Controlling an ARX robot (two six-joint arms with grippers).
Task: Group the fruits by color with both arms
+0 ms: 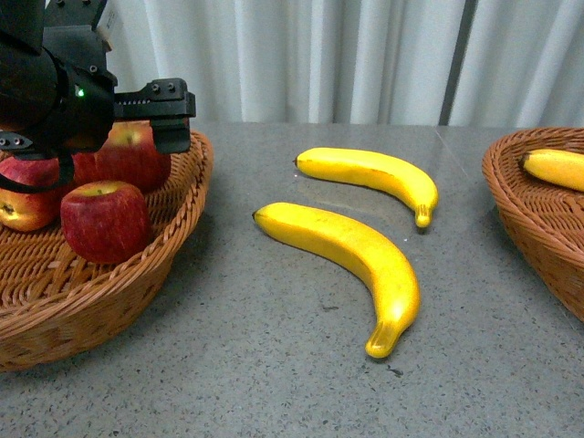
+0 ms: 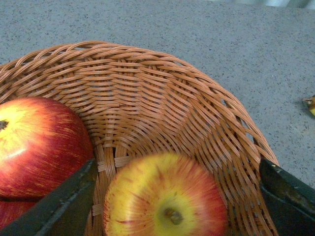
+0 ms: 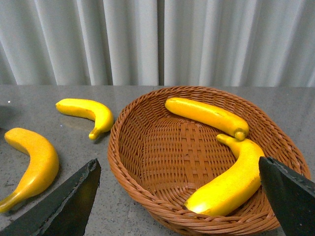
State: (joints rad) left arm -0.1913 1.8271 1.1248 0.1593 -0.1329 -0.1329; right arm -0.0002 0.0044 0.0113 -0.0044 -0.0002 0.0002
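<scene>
The left gripper (image 2: 177, 166) is hanging over the left basket (image 1: 187, 173) with its jaws spread wide and holding nothing, and an apple (image 2: 165, 196) is lying right beneath the gap. More apples (image 1: 105, 219) are sitting in that basket beside it. The right gripper (image 3: 179, 164) is hovering short of the right basket (image 3: 142, 189), facing it, jaws likewise apart and empty, and two bananas (image 3: 206, 115) are lying inside. Two more bananas (image 1: 351, 246) are lying on the counter (image 1: 228, 347) between the baskets, near each other but not touching.
</scene>
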